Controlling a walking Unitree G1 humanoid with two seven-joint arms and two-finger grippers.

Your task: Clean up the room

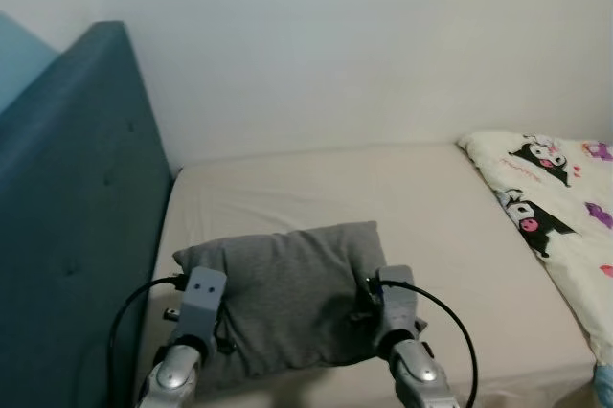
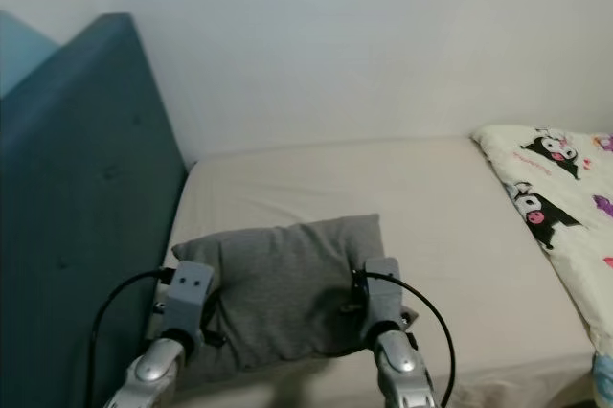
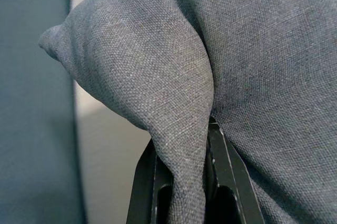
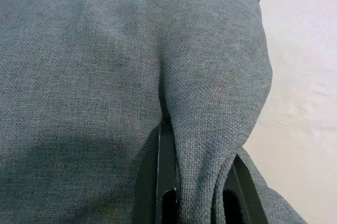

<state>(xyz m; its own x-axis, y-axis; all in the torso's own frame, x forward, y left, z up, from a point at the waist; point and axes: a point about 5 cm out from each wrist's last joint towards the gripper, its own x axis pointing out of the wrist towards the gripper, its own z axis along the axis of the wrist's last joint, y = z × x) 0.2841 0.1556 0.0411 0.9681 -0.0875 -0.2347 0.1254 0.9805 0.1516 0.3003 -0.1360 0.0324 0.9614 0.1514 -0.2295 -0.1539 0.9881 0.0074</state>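
A grey pillow (image 1: 287,293) is held over the near part of the cream bed (image 1: 383,188), close to the teal headboard (image 1: 77,236). My left gripper (image 1: 218,331) is shut on the pillow's left edge, and a fold of grey cloth (image 3: 181,145) is pinched between its black fingers (image 3: 224,182). At the pillow's right edge my right gripper (image 1: 369,307) is shut on another fold (image 4: 205,145), with its fingers (image 4: 158,182) on either side of the cloth.
A white quilt (image 1: 556,197) printed with black cartoon figures lies on the right side of the bed. A plain white wall (image 1: 364,44) stands behind the bed. The headboard rises along the left.
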